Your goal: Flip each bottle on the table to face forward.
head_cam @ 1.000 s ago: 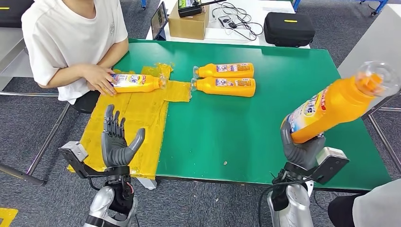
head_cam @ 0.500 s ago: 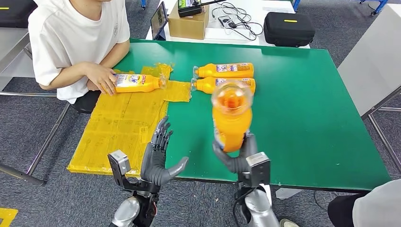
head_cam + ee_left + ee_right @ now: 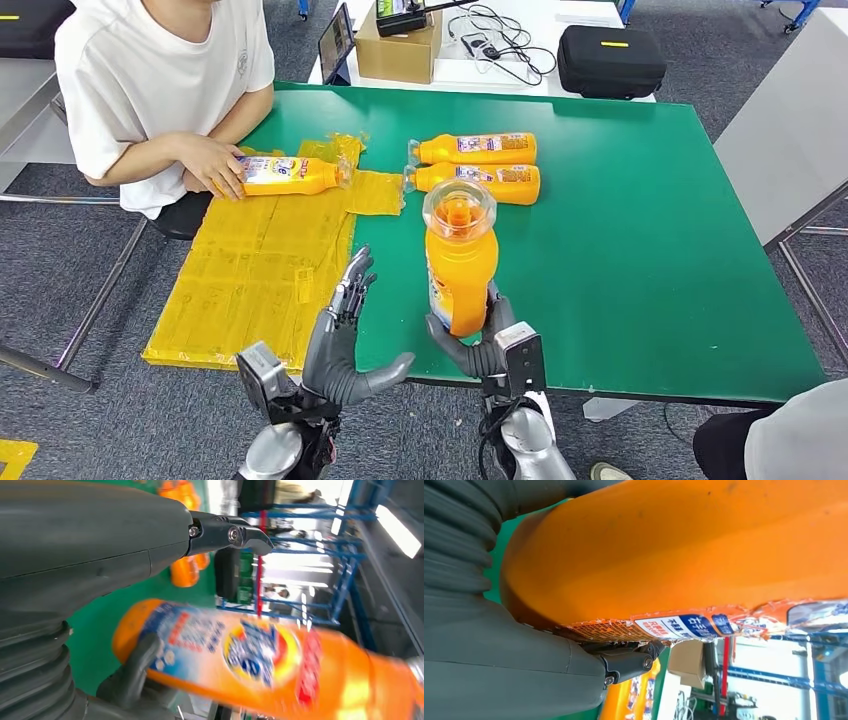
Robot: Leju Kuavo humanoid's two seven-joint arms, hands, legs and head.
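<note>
My right hand point(image 3: 478, 345) grips an orange bottle point(image 3: 459, 262) by its base and holds it upright above the near edge of the green table point(image 3: 620, 240), its clear cap toward the camera. The same bottle point(image 3: 260, 657) spans the left wrist view, and its orange body point(image 3: 684, 550) runs across the right wrist view. Just left of the bottle, my left hand point(image 3: 345, 335) stands with fingers spread and holds nothing. Two more orange bottles point(image 3: 478, 149) point(image 3: 480, 182) lie side by side at the table's middle back. A person's hand rests on a further bottle point(image 3: 290, 175) on the yellow mat point(image 3: 260, 265).
A person in a white shirt point(image 3: 150, 80) sits at the table's left side. Behind the table are a cardboard box point(image 3: 398, 50), cables and a black case point(image 3: 610, 60). The right half of the green surface is bare.
My right hand has swung the bottle from far right to the table's near middle and turned it upright. My left hand has moved right, close beside it.
</note>
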